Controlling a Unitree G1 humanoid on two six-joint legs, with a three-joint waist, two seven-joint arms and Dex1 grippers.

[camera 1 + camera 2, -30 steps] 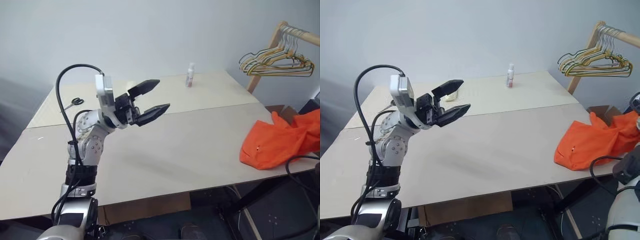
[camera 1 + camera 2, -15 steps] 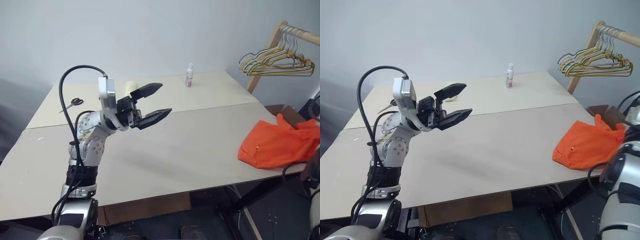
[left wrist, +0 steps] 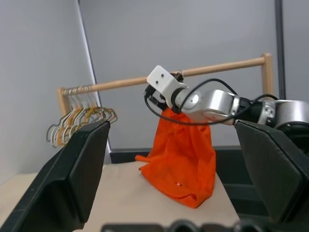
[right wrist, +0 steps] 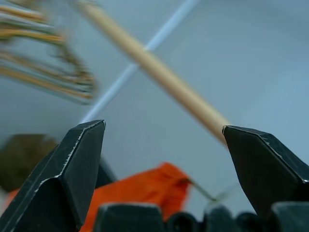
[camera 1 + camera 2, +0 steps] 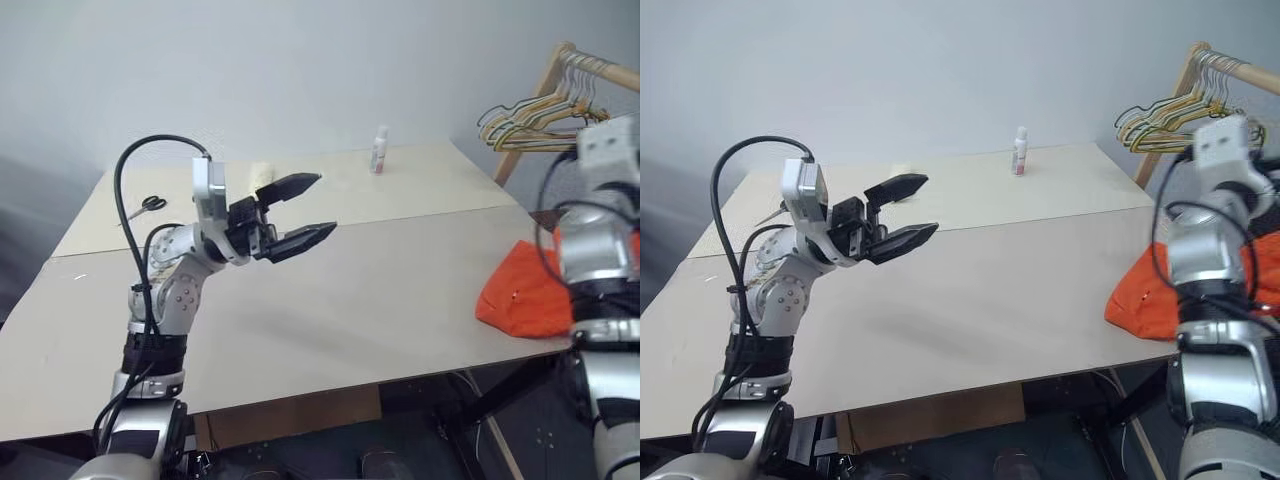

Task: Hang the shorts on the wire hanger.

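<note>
Left gripper point(image 5: 300, 210) raised, fingers spread wide, empty, pointing right. Right gripper point(image 4: 164, 145) raised at right, fingers wide apart, empty.

no legible text, label on the small bottle point(image 5: 380, 150) too small to read

Head stereo downward, wrist cameras fingerward
</note>
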